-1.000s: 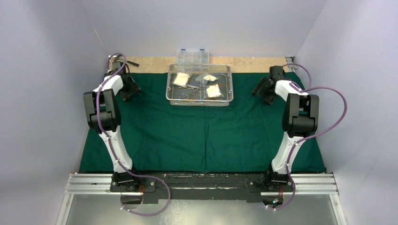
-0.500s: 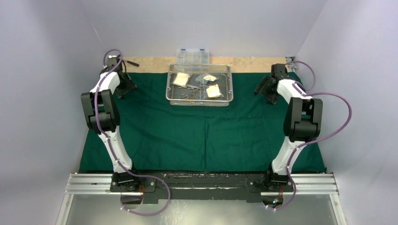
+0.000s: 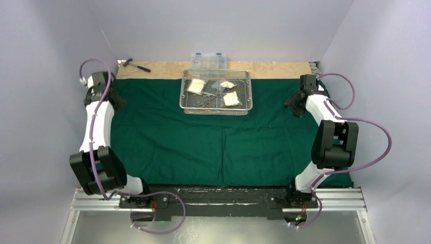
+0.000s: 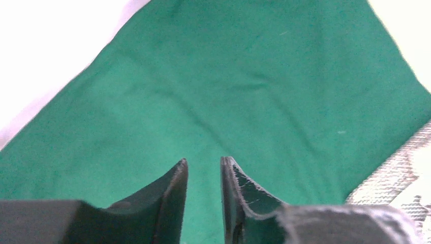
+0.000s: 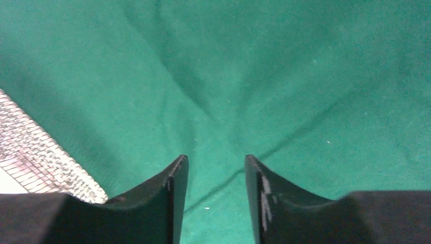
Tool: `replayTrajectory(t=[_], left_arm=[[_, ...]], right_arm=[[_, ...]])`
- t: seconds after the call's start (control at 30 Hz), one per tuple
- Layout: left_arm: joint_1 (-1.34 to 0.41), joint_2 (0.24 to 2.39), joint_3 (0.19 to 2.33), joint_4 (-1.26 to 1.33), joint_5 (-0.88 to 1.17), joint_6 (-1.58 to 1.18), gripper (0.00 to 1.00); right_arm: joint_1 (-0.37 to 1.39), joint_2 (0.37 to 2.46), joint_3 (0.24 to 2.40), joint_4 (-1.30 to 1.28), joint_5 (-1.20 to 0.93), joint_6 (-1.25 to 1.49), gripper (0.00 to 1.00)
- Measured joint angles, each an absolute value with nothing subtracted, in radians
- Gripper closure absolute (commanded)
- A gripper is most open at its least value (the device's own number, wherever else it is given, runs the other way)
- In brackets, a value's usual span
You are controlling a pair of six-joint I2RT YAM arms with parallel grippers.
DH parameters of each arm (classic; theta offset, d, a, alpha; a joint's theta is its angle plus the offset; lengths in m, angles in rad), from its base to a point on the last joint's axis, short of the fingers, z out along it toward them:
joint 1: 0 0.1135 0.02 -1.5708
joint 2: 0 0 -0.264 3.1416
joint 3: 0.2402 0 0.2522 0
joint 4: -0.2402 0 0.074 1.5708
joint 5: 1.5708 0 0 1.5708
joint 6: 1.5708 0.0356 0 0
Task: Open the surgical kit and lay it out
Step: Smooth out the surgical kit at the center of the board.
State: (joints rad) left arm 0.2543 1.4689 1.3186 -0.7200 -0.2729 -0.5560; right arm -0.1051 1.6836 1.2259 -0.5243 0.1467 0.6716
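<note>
Since the dark green cloth wrap (image 3: pixel 203 147) looks soft and floppy, pinch a corner | rectangular steel wire-mesh tray (image 3: pixel 215 110): rigid, grab rim | left gripper (image 4: pixel 203 168), right gripper (image 5: pixel 216 165): jaws apart, empty

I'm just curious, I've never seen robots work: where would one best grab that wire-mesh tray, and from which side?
On the wire-mesh tray, probably the short end walls, one arm per end, coming down from above with one finger inside and one outside the thin upright mesh. The gauze packets and instruments lie mostly toward the middle, and each end faces an arm.
</note>
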Motion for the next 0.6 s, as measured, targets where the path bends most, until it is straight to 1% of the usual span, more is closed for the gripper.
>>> replayTrajectory(t=[0.07,0.17,0.3,0.47,0.6], left_arm=[[0.315,1.406,1.201,-0.723,-0.257,-0.564,0.74],[0.459,1.346,1.024,-0.735,-0.210,-0.564,0.74],[0.609,1.327,0.894,-0.762,-0.163,-0.565,0.73],[0.648,1.306,0.835,-0.767,-0.163,-0.571,0.73],[0.670,1.300,0.811,-0.747,-0.222,-0.620,0.72]], right_arm=[[-0.110,1.679,1.192,-0.524,0.145,0.690,0.56],[-0.117,1.659,1.139,-0.524,0.139,0.707,0.57],[-0.120,1.648,1.113,-0.523,0.138,0.723,0.57],[-0.126,1.648,1.105,-0.519,0.139,0.726,0.57],[-0.142,1.648,1.105,-0.515,0.138,0.727,0.56]])
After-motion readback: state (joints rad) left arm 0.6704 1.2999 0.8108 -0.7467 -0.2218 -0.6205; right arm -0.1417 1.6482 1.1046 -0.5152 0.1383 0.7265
